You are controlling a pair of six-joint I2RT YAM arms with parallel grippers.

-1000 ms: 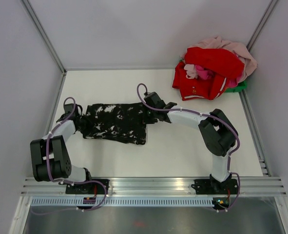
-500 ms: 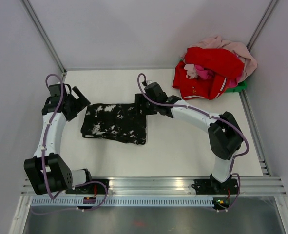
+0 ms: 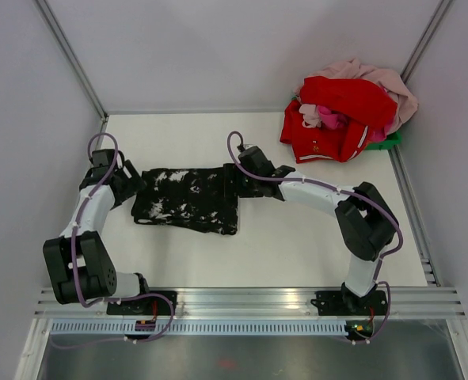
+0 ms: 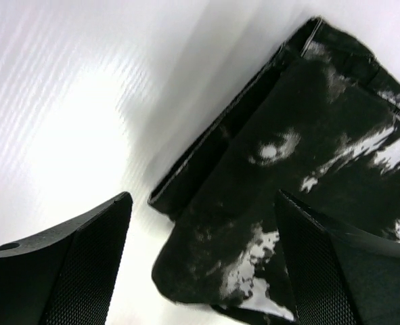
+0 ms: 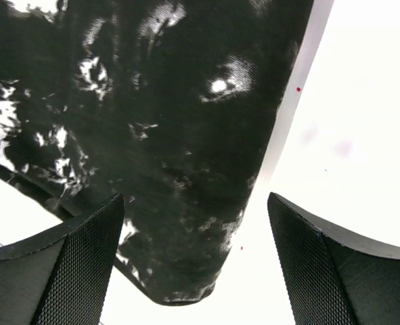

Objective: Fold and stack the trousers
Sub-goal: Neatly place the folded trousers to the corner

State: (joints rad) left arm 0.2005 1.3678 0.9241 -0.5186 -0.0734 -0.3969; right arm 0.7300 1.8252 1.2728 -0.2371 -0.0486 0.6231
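Because folded flat left of centre on the counter (image 3: 313, 237), no hold on the trousers (image 3: 188, 199): left gripper (image 3: 132, 184) and right gripper (image 3: 232, 181) at opposite edges, both spread wide, seemingly poised to grip them.

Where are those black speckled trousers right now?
Top view: the trousers lie folded on the table, left of centre, between the left gripper and right gripper, away from the clothes pile at back right.

Soft black cloth trousers (image 3: 188, 199) on smooth matt white table (image 3: 281, 245)
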